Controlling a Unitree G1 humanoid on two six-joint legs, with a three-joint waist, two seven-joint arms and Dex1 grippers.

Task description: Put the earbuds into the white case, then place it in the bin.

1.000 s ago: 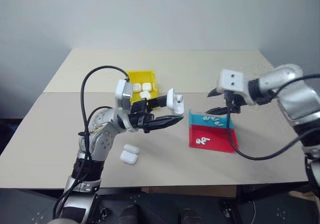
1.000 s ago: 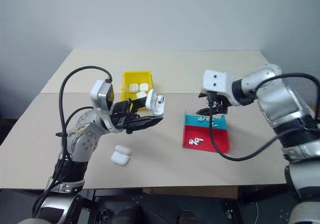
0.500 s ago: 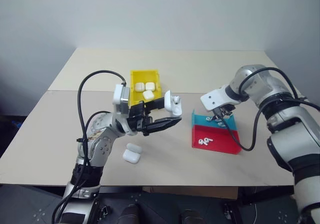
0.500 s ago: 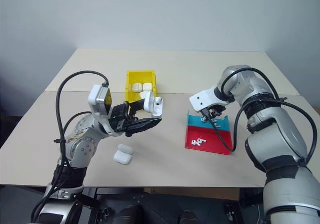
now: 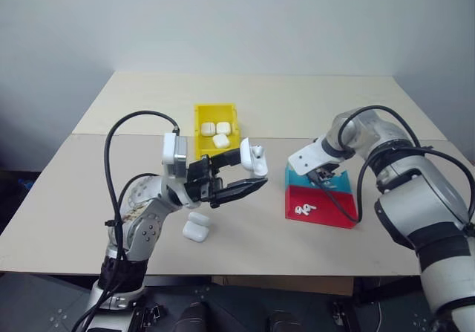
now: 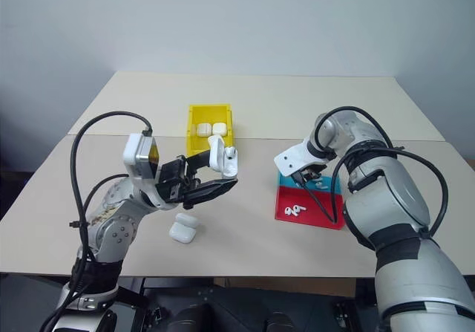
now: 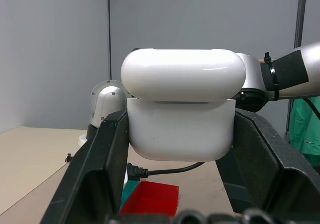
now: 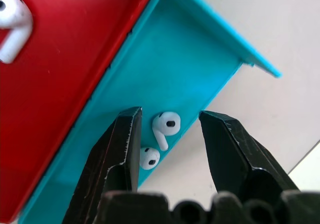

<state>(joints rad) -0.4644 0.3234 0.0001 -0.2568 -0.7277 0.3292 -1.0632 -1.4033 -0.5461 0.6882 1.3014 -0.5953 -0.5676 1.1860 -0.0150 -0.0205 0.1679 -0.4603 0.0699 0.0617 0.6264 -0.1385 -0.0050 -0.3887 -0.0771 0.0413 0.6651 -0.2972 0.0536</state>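
My left gripper (image 5: pixel 239 174) is shut on the white case (image 5: pixel 253 159), which it holds in the air with the lid flipped open; up close the case (image 7: pixel 182 116) sits squeezed between both fingers. My right gripper (image 5: pixel 323 171) points down into the teal half of the tray. Its fingers stand open on either side of one earbud (image 8: pixel 165 126) without touching it, and a second earbud (image 8: pixel 149 158) lies just beside. Two more earbuds (image 5: pixel 302 210) rest in the red half. The yellow bin (image 5: pixel 215 114) stands behind the left gripper.
Three white cases (image 5: pixel 214 132) lie inside the bin. One further case sits on the table below the left gripper. The red-and-teal tray (image 5: pixel 335 212) is at the right, and a black cable from the right wrist drapes over it.
The right arm swung down and forward into the teal compartment, and its jaws narrowed around an earbud. The left gripper keeps the open case in much the same place.
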